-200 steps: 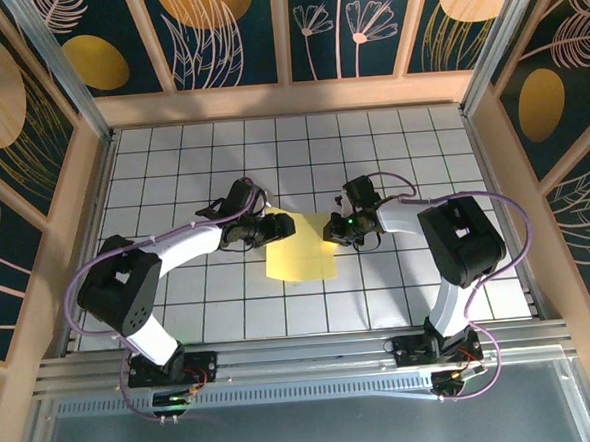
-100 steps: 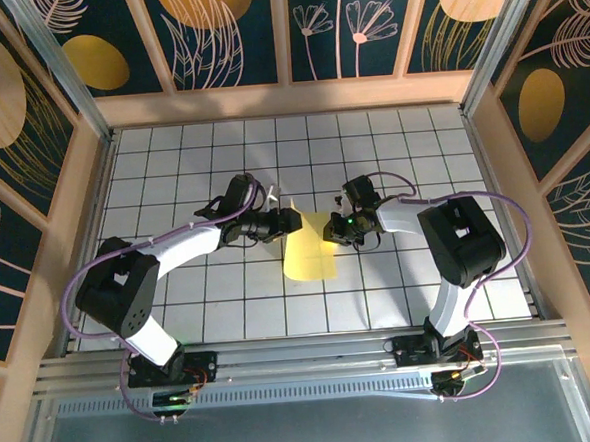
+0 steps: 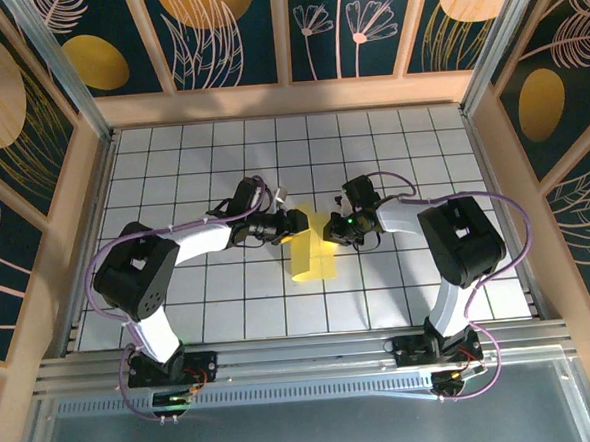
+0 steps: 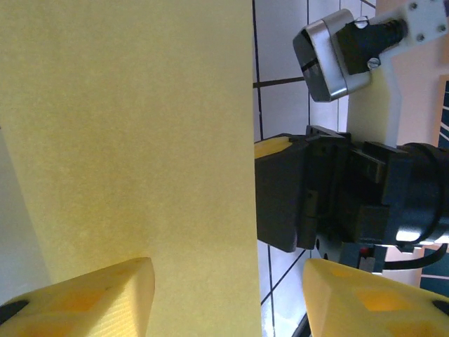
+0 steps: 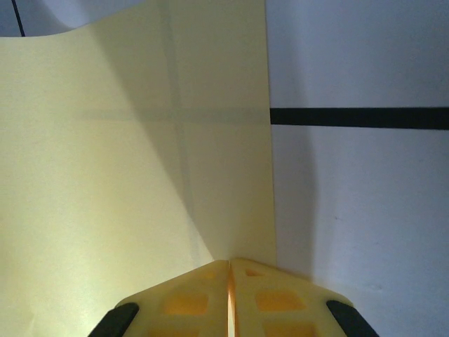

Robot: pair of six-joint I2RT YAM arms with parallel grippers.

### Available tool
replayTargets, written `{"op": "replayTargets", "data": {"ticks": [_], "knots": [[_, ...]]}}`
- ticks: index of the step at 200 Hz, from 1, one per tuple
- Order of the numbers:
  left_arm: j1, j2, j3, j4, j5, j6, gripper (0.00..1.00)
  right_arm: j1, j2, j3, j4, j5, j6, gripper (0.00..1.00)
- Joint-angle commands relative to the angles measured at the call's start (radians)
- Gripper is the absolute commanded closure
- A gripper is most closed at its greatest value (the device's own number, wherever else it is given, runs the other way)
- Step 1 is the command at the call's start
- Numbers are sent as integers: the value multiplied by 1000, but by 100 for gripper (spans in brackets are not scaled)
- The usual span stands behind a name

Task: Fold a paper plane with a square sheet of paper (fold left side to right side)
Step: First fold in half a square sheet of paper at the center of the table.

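The thin pale-yellow square sheet of paper (image 3: 312,260) sits about the middle of the white gridded worktop (image 3: 180,298), with its left part lifted off the surface and curled over toward its right side. The left gripper (image 3: 297,224) is at the sheet's far left corner, its jaws apart, and the raised paper leans against one yellow finger (image 4: 84,298). The right gripper (image 3: 333,229) has its jaws together, the tips set on the sheet just inside its right edge.

Overhead downward view; wrist views close on shared paper (image 4: 126,140)
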Motion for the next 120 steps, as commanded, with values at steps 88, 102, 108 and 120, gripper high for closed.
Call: {"op": "replayTargets", "data": {"ticks": [88,102,108,120], "knots": [[-10,58,19,-3,-41,0,82,0,-62,-25,25,3,33,89],[-11,59,19,-6,-49,0,86,-3,-75,-23,22,6,33,89],[-11,60,19,-7,-52,1,87,-4,-82,-22,19,10,33,90],[-10,59,19,-11,-58,0,90,-10,-103,-24,10,28,28,89]]}}
